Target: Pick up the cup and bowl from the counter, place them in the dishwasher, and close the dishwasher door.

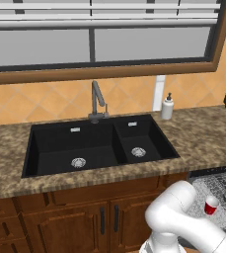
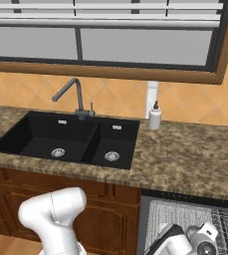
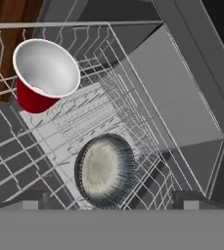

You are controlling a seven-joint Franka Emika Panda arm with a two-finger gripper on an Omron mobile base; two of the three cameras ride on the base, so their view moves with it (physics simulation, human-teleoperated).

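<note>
My fingers (image 3: 111,207) hang over the open dishwasher (image 3: 177,102), looking down into its wire rack (image 3: 6,161). The two dark tips sit far apart at the bottom of my hand view, one on each side. They are wide open and hold nothing.

The bowl (image 3: 105,171) is in the rack, well below my tips. It is tipped up on its edge, so I see its round pale inside with a dark ring around it. My tips do not touch it.

The cup (image 3: 44,74) is in the rack too, a little way from the bowl. It is red with a white inside and leans to one side. In the left base view the cup (image 1: 211,204) shows beside my white arm, low in the rack.

The table (image 1: 208,138) is speckled brown. It has a black sink (image 1: 97,143) in it, and a white soap bottle (image 1: 168,106) stands by the wall.
</note>
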